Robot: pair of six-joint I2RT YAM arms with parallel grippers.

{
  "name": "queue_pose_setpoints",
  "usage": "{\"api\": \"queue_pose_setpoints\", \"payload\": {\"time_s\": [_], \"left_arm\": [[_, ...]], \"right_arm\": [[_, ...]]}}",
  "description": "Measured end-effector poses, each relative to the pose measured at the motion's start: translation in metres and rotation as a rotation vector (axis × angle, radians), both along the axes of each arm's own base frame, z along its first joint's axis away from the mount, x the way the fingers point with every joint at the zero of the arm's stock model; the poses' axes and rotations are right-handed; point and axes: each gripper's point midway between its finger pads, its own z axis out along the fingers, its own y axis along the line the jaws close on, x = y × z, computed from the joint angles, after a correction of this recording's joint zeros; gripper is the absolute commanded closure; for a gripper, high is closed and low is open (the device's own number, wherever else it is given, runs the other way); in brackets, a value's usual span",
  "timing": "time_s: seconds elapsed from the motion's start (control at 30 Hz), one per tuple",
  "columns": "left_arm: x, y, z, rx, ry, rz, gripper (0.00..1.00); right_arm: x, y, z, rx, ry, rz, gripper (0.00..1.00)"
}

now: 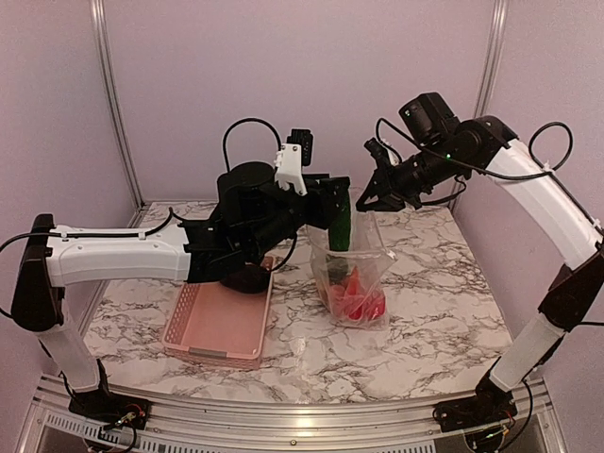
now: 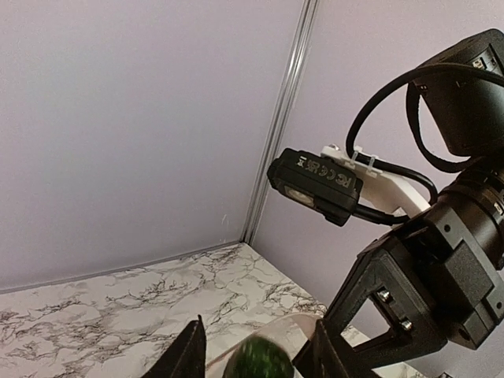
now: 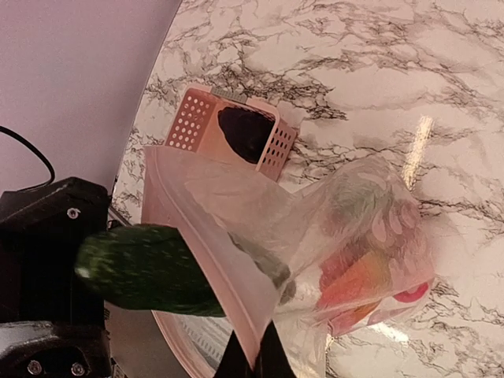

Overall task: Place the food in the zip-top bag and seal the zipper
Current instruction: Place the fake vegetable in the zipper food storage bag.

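Watching my left gripper (image 1: 338,198) hanging with fingers parted around a dark green toy cucumber (image 1: 340,228) standing upright in the mouth of the clear crinkly plastic bag (image 1: 374,274), right of the pink plastic basket (image 1: 215,351), my right gripper (image 3: 253,358) pinching the bag's rim, red pieces (image 1: 360,300) lying inside.

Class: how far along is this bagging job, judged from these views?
Done: red pieces lie in the bag. In hand: the right gripper pinches the bag's edge while a cucumber stands at its mouth between the left gripper's parted fingers. Left: the eggplant in the basket, then the zipper.
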Motion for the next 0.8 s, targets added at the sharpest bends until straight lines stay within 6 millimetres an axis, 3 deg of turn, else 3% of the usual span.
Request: {"api": "queue_pose_setpoints", "payload": {"time_s": [0.13,0.27,0.43,0.5,0.57,0.7,0.8], "left_arm": [[0.002,0.002,-0.003,0.013,0.006,0.015,0.34],[0.004,0.003,0.000,0.030,0.013,0.029,0.31],[0.006,0.009,0.051,0.015,-0.014,0.062,0.29],[0.006,0.018,0.069,0.019,-0.016,0.086,0.32],[0.005,0.027,0.076,0.048,0.000,0.103,0.38],[0.002,0.044,0.062,0.143,0.095,0.137,0.44],[-0.001,0.052,0.031,0.244,0.185,0.148,0.44]], "right_arm": [[0.001,0.001,0.001,0.004,-0.003,0.002,1.00],[0.002,0.002,0.001,0.005,-0.008,0.003,1.00],[0.006,0.005,-0.003,0.010,-0.014,0.004,1.00],[0.008,0.007,-0.007,0.009,-0.012,0.004,1.00],[0.011,0.009,-0.008,0.012,-0.017,0.005,1.00],[0.014,0.010,-0.008,0.014,-0.028,0.008,1.00],[0.016,0.011,-0.009,0.011,-0.033,0.010,1.00]]}}
